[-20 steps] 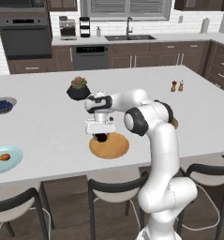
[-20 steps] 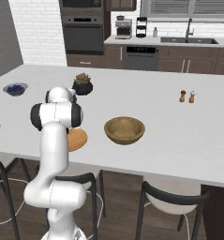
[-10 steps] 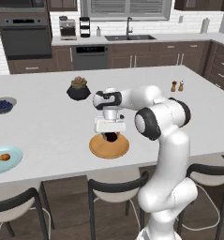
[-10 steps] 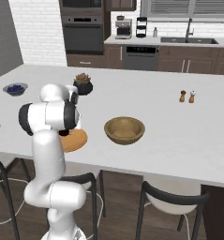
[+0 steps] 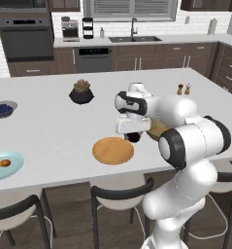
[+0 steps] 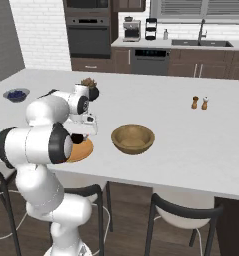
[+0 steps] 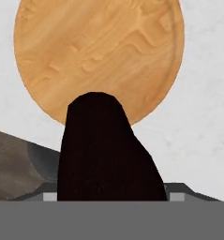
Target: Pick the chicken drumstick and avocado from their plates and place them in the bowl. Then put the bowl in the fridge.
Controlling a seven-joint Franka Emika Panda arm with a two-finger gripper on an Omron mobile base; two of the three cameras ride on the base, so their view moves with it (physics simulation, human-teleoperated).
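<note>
Since the avocado must go into the bowl, the gripper holds it clamped between its jaws, lifted just off the now bare wooden plate, with the bowl waiting to the right; the drumstick lies far left.

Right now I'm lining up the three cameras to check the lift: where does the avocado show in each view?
Left base view: avocado under the gripper, just right of the wooden plate.
Right base view: dark shape below the hand, above that plate's edge.
Hand view: large black form at lower centre, plate beyond it.
Shared landmark: the wooden plate.
</note>
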